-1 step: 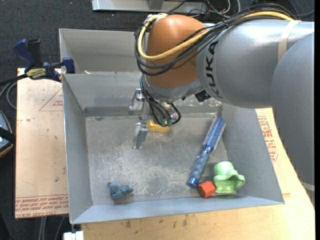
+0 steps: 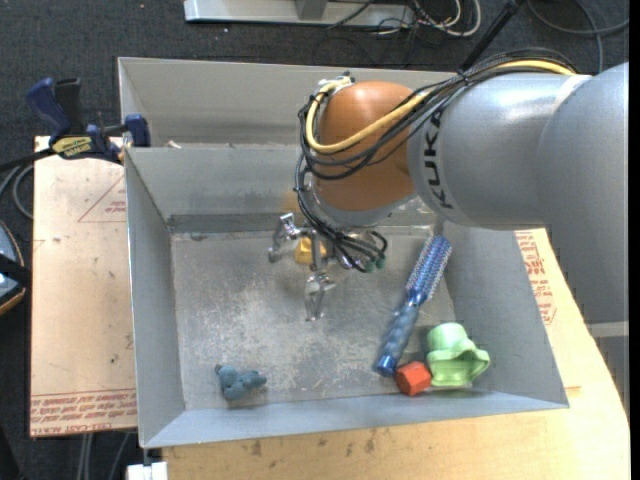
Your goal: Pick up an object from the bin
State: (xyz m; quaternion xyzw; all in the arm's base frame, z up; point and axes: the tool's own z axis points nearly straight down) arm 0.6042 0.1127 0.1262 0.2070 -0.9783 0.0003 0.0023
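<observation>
My gripper (image 2: pixel 301 265) hangs over the middle of the bin, towards the back wall, under the arm's orange cover. Its two metal fingers stand apart, so it is open: one fingertip (image 2: pixel 284 237) points left, the other (image 2: pixel 318 295) reaches down to the bin floor. A small yellow thing (image 2: pixel 303 252) lies between the fingers, mostly hidden by the gripper body. I cannot tell whether the fingers touch it. A bit of green (image 2: pixel 375 261) peeks out just right of the gripper.
A long blue brush (image 2: pixel 414 304) lies slanted at the right. At its lower end sit a light green cup-shaped toy (image 2: pixel 455 354) and a small red block (image 2: pixel 412 378). A small grey-blue figure (image 2: pixel 240 383) lies near the front left corner.
</observation>
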